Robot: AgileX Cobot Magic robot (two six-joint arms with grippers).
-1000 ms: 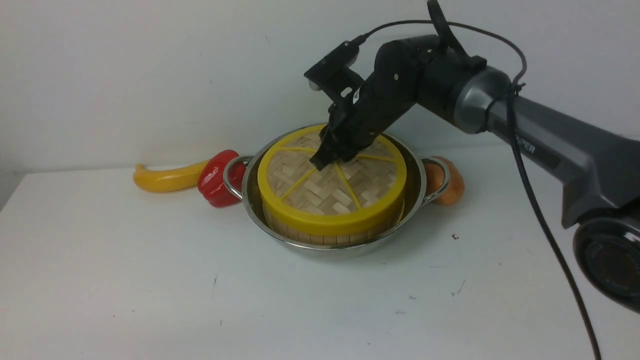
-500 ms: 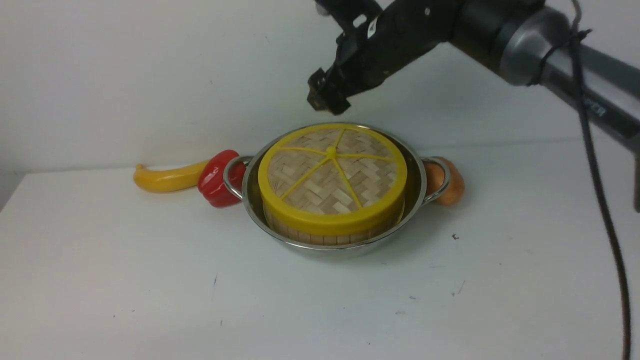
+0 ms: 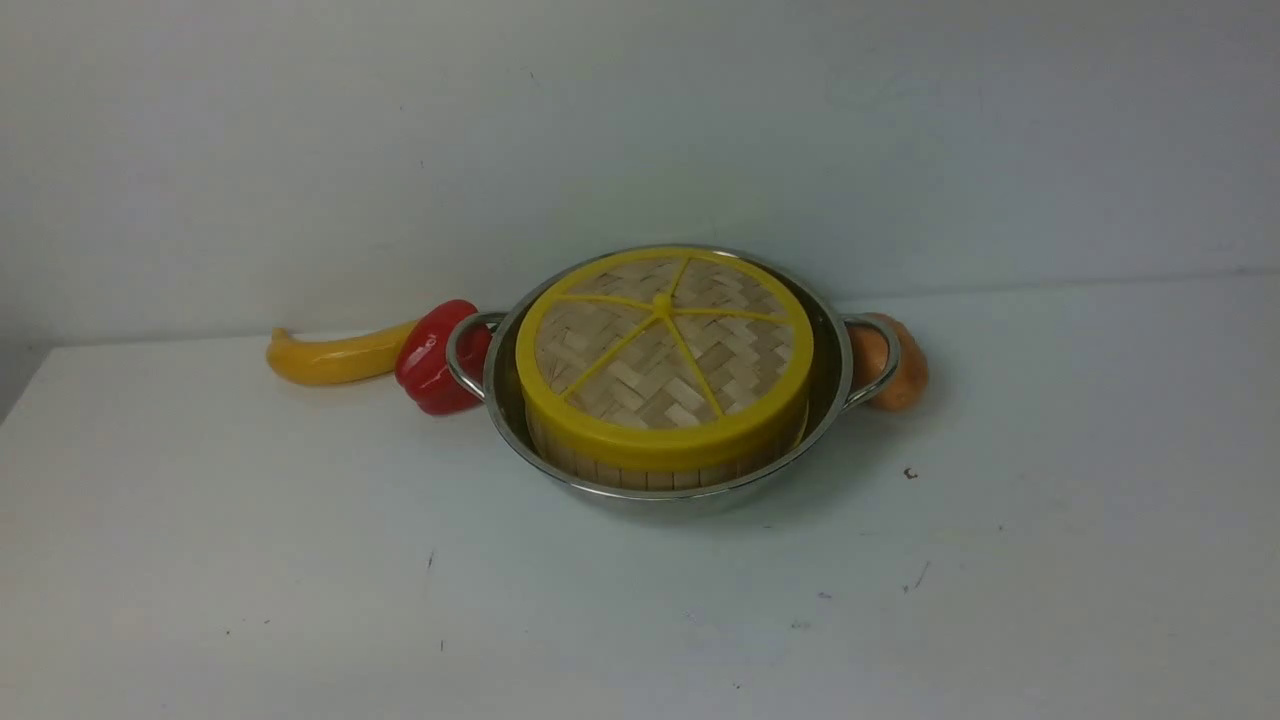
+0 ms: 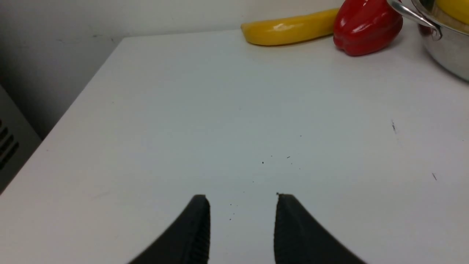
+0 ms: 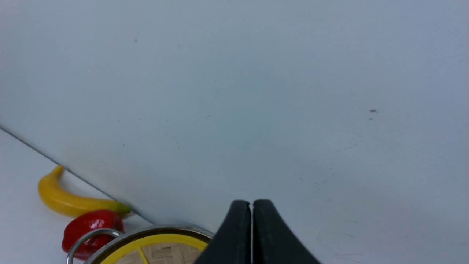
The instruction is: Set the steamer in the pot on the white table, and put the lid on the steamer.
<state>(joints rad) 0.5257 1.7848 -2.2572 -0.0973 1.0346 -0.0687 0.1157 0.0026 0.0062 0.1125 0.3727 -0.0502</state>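
White wall and white bench fill the front view, and no arm shows in it. The pot stands mid-bench, its two handles pointing left and right. The steamer sits upright inside it, with the lid flat on top and its knob facing up, so the stack looks finished. Being round, the stack has no long axis beyond the pot's handle line. A banana and a red pepper lie just left of the pot; an orange-brown vegetable, perhaps a potato, lies at the right handle.

In the left wrist view, the left gripper hangs over bare bench with its jaws partly apart and empty.

In the right wrist view, the right gripper has its jaws pressed together on nothing, above the lid's edge and facing the wall.
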